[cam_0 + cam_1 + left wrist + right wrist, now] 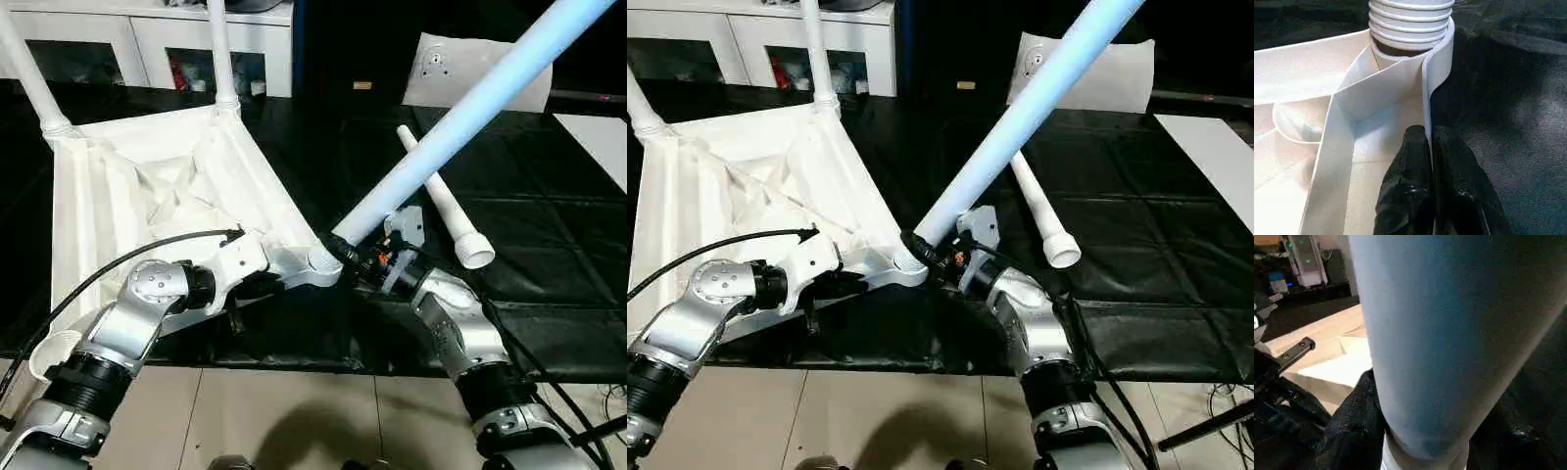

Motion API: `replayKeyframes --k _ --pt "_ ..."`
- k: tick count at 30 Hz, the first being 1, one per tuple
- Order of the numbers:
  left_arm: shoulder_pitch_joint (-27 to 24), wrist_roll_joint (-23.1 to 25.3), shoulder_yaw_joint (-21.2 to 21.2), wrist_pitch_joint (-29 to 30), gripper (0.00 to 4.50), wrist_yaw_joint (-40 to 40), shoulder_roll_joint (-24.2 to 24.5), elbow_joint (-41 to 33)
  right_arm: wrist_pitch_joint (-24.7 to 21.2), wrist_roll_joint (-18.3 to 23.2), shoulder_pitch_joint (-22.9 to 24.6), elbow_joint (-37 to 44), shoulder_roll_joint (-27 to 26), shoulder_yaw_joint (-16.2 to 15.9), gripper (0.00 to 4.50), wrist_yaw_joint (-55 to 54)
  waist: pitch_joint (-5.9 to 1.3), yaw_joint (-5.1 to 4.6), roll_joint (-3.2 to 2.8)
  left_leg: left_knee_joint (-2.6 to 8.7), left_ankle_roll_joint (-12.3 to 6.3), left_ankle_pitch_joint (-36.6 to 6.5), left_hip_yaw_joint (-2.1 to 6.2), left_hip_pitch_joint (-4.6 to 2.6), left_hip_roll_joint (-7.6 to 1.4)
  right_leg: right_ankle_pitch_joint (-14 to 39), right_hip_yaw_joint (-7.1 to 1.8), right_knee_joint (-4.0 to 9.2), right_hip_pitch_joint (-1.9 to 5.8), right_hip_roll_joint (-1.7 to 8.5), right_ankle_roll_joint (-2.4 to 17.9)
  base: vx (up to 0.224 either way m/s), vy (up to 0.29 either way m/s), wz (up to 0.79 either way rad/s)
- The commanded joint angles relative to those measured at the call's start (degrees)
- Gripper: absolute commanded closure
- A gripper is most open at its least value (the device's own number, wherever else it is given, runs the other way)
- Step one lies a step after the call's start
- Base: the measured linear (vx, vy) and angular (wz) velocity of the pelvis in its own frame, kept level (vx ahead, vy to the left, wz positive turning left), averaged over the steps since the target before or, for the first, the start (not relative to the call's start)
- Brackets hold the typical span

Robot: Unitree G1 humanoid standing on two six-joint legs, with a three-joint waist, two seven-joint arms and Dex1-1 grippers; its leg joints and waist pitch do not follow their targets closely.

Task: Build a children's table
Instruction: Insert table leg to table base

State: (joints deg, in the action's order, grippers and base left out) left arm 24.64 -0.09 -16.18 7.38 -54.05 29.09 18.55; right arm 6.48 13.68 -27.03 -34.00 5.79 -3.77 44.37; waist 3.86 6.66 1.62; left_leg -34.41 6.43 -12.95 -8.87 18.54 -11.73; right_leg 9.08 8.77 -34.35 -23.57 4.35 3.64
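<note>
Left eye view puts the all-white plastic children's table top, upside down with its ribbed underside up, on the left half of the black-covered worktop, with two white tapered legs already standing in the far corner sockets. The left gripper has its jaws pinching the thin white side wall of the top just beside the near corner socket; judging by how narrow that pinch is, the wall could slip out or flex if the corner is pushed hard, and the top would then slide on the black sheet. To the right, the long white tubular leg leans steeply away from the socket, its ribbed end at the socket mouth, with the right gripper pressed around its lower end. At that tilt the ribs may jam or cross the socket rim instead of seating, and the long free end gives plenty of leverage to twist the corner. A fourth white leg lies loose on the worktop further right, near enough to be knocked.
</note>
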Motion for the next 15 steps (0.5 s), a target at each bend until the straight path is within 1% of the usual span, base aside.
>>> replayKeyframes --k 1,2,3,4,5,6,7,8,9,10,11,12,14,15 --pt "1.09 1.15 0.24 -1.58 4.5 0.02 0.86 0.53 -0.54 -3.2 0.9 -1.5 3.02 -0.23 2.6 -0.16 -4.44 -0.26 -0.85 4.11 -2.59 -4.55 0.0 0.8 -1.62 20.13 -4.32 4.61 3.98 4.66 3.57 0.0 0.0 0.0" --pt "1.15 1.29 -0.11 -2.08 4.5 -0.54 1.02 0.56 -0.44 -4.18 0.28 -1.64 3.3 -1.26 2.6 0.01 -4.44 -0.26 -1.11 4.08 -2.55 -4.47 0.04 0.86 -1.58 19.77 -4.32 4.52 4.02 4.65 3.74 0.0 0.0 0.0" --pt "1.19 1.42 -0.34 -2.42 4.5 -0.88 1.12 0.6 -0.42 -4.81 -0.11 -1.68 3.47 -1.94 2.6 0.1 -4.44 -0.34 -0.96 4.09 -2.55 -4.45 0.02 0.86 -1.56 19.44 -4.29 4.53 4.05 4.55 3.87 0.0 0.0 0.0" --pt "1.19 1.42 -0.34 -2.42 4.5 -0.88 1.12 0.6 -0.42 -4.81 -0.11 -1.68 3.47 -1.94 2.6 0.1 -4.42 -0.37 -0.94 4.08 -2.53 -4.68 0.0 0.85 -1.56 19.49 -4.31 4.5 4.06 4.58 3.98 0.0 0.0 0.0" --pt "1.28 1.77 -0.76 -2.81 4.5 -1.26 1.31 0.77 -0.66 -5.71 -0.89 -2.18 3.59 -2.94 2.6 0.41 -4.44 -0.34 -0.97 4.06 -2.55 -4.78 -0.02 0.8 -1.57 19.6 -4.34 4.54 4.07 4.63 3.99 0.0 0.0 0.0" --pt "1.41 2.14 -1.19 -3.34 4.5 -1.69 1.55 0.94 -0.99 -6.64 -1.62 -2.61 3.75 -4.06 2.6 0.92 -4.44 -0.42 -0.6 4.06 -2.57 -4.65 -0.04 0.92 -1.52 19.63 -4.33 4.48 4.15 4.58 3.91 0.0 0.0 0.0" --pt "1.41 2.14 -1.19 -3.34 4.5 -1.69 1.55 0.94 -0.99 -6.64 -1.62 -2.61 3.75 -4.06 2.6 0.92 -4.41 -0.41 -0.77 4.07 -2.61 -4.65 -0.01 0.96 -1.49 19.96 -4.32 4.44 4.19 4.61 3.85 0.0 0.0 0.0" --pt "1.74 2.7 -1.94 -4.05 4.5 -2.53 1.91 1.27 -1.79 -7.68 -2.8 -3.57 3.82 -5.45 2.6 1.83 -4.41 -0.41 -0.65 4.07 -2.67 -4.8 -0.05 0.8 -1.54 20.21 -4.33 4.54 4.04 4.58 3.79 0.0 0.0 0.0" --pt "1.92 2.91 -2.26 -4.39 4.5 -2.95 2.04 1.45 -2.16 -8.1 -3.31 -4.03 3.85 -6.01 2.6 2.27 -4.38 -0.5 -0.7 4.09 -2.7 -4.87 0.03 0.91 -1.42 20.68 -4.26 4.55 4.15 4.55 3.69 0.0 0.0 0.0" --pt "2.14 2.76 -2.72 -4.65 4.5 -4.37 2.36 1.31 -2.78 -8.64 -3.92 -4.26 3.93 -7.05 2.6 3.56 -4.35 -0.54 -0.52 4.07 -2.66 -4.9 0.0 0.86 -1.46 21.17 -4.32 4.56 4.15 4.64 3.49 0.0 0.0 0.0" --pt "2.24 2.68 -2.87 -4.74 4.5 -4.88 2.45 1.31 -2.98 -8.73 -4.09 -4.33 3.93 -7.31 2.6 3.95 -4.29 -0.54 -0.59 4.06 -2.72 -5.13 -0.04 0.82 -1.45 21.61 -4.33 4.67 4.05 4.66 3.43 0.0 0.0 0.0" --pt "2.78 2.26 -3.27 -4.87 4.5 -6.67 2.62 1.47 -3.44 -8.81 -4.45 -4.38 4.07 -8.31 2.6 5.69 -4.22 -0.57 -0.69 4.13 -2.62 -5.85 -0.03 0.73 -1.52 22.6 -4.29 4.87 4.03 4.72 3.21 0.0 0.0 0.0" --pt "2.93 2.15 -3.36 -4.9 4.5 -7.07 2.64 1.52 -3.51 -8.82 -4.52 -4.38 4.11 -8.54 2.6 6.11 -4.24 -0.58 -0.65 4.2 -2.39 -6.39 0.05 0.56 -1.66 22.81 -4.3 4.91 4.01 4.71 3.05 0.0 0.0 0.0" --pt "3.36 1.95 -3.54 -5.18 4.5 -8.1 2.67 1.8 -3.7 -8.85 -4.69 -4.36 4.26 -9.23 2.6 7.17 -4.2 -0.6 -0.64 4.24 -2.3 -6.65 0.07 0.56 -1.7 22.88 -4.3 4.89 3.99 4.71 3.07 0.0 0.0 0.0"
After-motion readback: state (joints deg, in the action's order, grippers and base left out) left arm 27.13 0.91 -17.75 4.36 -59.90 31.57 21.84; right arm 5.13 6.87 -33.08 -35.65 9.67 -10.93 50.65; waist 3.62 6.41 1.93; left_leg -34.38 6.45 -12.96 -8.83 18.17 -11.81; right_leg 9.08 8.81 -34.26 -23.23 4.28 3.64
